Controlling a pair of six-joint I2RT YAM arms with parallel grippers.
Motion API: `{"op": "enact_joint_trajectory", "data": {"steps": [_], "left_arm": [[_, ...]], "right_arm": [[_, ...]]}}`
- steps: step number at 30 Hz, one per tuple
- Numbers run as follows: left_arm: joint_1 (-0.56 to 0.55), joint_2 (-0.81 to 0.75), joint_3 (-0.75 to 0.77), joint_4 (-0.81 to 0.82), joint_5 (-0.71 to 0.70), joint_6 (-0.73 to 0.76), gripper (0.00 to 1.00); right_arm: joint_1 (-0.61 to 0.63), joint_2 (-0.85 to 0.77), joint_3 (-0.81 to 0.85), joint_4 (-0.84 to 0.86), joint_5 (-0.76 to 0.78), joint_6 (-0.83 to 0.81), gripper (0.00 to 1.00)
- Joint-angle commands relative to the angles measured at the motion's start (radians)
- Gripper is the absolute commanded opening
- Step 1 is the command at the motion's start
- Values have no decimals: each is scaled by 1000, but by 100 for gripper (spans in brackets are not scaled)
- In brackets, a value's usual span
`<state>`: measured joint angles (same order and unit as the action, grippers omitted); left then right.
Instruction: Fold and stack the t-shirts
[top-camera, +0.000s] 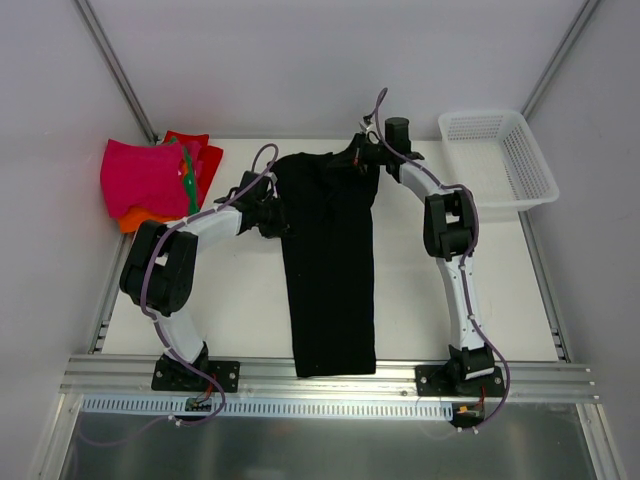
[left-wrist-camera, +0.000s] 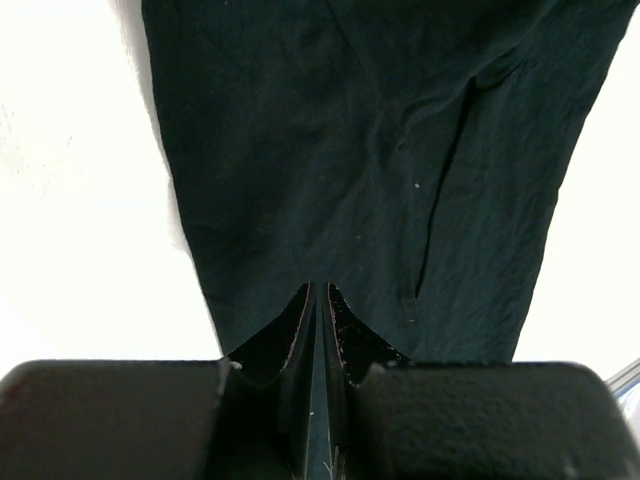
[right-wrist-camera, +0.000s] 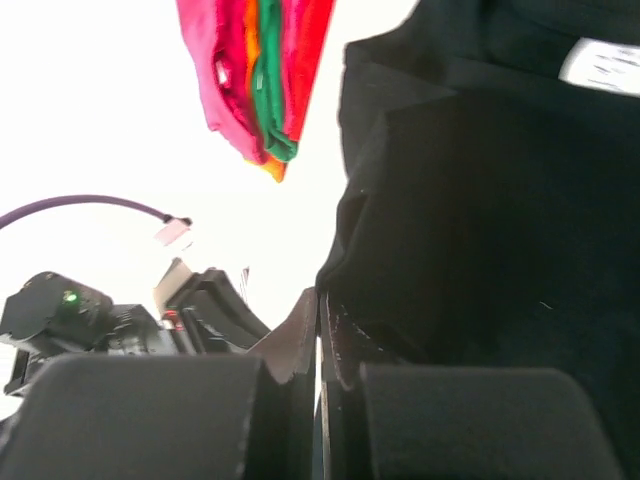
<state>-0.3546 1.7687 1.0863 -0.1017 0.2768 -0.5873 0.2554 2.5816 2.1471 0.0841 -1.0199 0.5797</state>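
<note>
The black t-shirt (top-camera: 330, 270) lies as a long narrow strip down the middle of the table, its white neck label (right-wrist-camera: 600, 65) at the far end. My left gripper (top-camera: 278, 215) sits at the strip's upper left edge, shut on the black cloth (left-wrist-camera: 350, 150), which spreads away from its tips (left-wrist-camera: 318, 288). My right gripper (top-camera: 362, 150) is at the shirt's far end, shut. The black cloth (right-wrist-camera: 500, 220) lies against its right finger, and light shows through the thin slit between the jaws (right-wrist-camera: 320, 295). A folded stack of pink, orange, green and red t-shirts (top-camera: 150, 180) lies at the far left, also visible from the right wrist (right-wrist-camera: 255, 80).
A white mesh basket (top-camera: 497, 160) stands at the far right corner. The left arm's wrist (right-wrist-camera: 60, 310) shows low in the right wrist view. Grey walls close in the table on three sides, and a metal rail (top-camera: 330, 375) runs along its near edge.
</note>
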Motion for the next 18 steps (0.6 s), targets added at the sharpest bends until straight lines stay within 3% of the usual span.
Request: {"op": "enact_joint_trajectory", "data": {"steps": [1, 8, 18], "left_arm": [[-10, -18, -11, 16, -14, -5, 6], [-9, -15, -20, 16, -21, -3, 6], [-11, -22, -40, 16, -31, 4, 6]], "right_arm": [[7, -57, 62, 49, -51, -23, 0], [8, -52, 92, 42, 58, -49, 1], [21, -20, 180, -139, 320, -181, 0]]}}
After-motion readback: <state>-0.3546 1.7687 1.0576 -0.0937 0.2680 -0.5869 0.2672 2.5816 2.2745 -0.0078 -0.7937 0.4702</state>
